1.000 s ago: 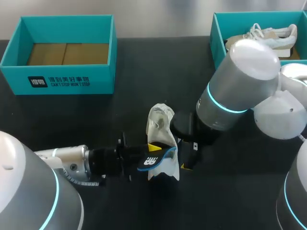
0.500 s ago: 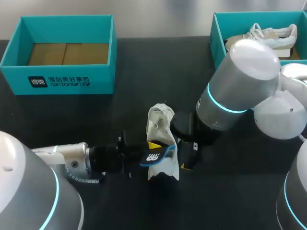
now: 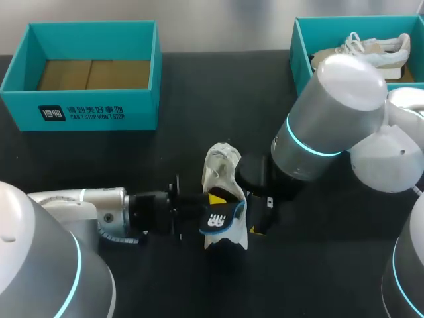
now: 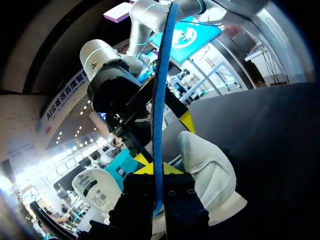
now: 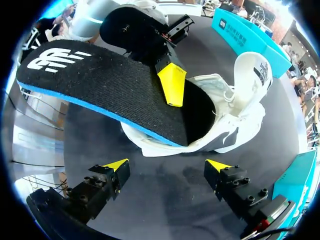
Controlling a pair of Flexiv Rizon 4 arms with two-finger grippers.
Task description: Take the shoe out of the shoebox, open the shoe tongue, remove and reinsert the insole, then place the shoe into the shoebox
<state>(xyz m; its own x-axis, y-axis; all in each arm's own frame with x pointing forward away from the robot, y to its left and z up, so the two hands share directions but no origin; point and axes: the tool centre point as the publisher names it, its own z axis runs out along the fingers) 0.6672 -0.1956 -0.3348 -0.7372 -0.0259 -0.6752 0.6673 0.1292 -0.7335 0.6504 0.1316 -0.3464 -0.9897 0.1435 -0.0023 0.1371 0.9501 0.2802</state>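
Insole point(image 5: 100, 90), thin and blue-edged, looks light and floppy, so it would likely buckle if pushed from far back. The left gripper point(image 4: 160, 186) is clamped on it close to the mouth of the white shoe point(image 5: 245, 100), where its front end dips in. The shoe sits on the dark table point(image 3: 132, 159) between the arms. The right gripper point(image 5: 167, 167) hangs spread wide just beside the shoe, holding nothing; I judge the soft upper wants bracing at the heel.

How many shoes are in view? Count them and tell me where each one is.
2. One white shoe is mid-table, its insole partly pulled out. The second shoe sits in the right shoebox, partly hidden by the right arm. No others show.
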